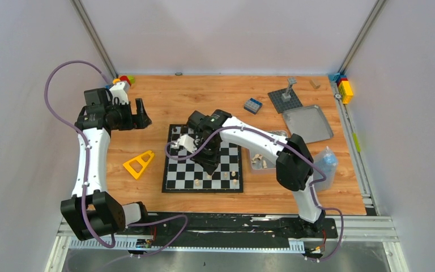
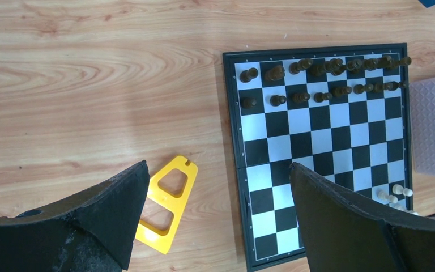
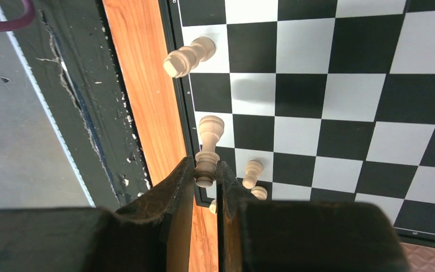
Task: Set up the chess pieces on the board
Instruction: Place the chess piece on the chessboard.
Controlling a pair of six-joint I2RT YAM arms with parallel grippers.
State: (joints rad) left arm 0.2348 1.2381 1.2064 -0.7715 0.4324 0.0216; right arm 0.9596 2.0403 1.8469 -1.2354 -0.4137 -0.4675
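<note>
The board (image 1: 173,170) lies in the middle of the table. Two rows of dark chess pieces (image 2: 317,79) stand along its far side, mostly hidden under my right arm in the top view. A few pale pieces (image 1: 234,178) stand on its near rows. My right gripper (image 3: 205,170) is shut on the top of a pale piece (image 3: 209,136), low over the board's near edge (image 1: 209,165). Other pale pieces (image 3: 189,56) stand close by. My left gripper (image 2: 218,167) hangs open and empty, above the wood left of the board (image 1: 142,115).
A yellow cut-out wedge (image 1: 139,164) lies left of the board. A lilac box (image 2: 429,127) with pale pieces sits at the board's right. Behind are a silver tin (image 1: 308,123), a grey studded plate (image 1: 285,101) and a blue brick (image 1: 253,105).
</note>
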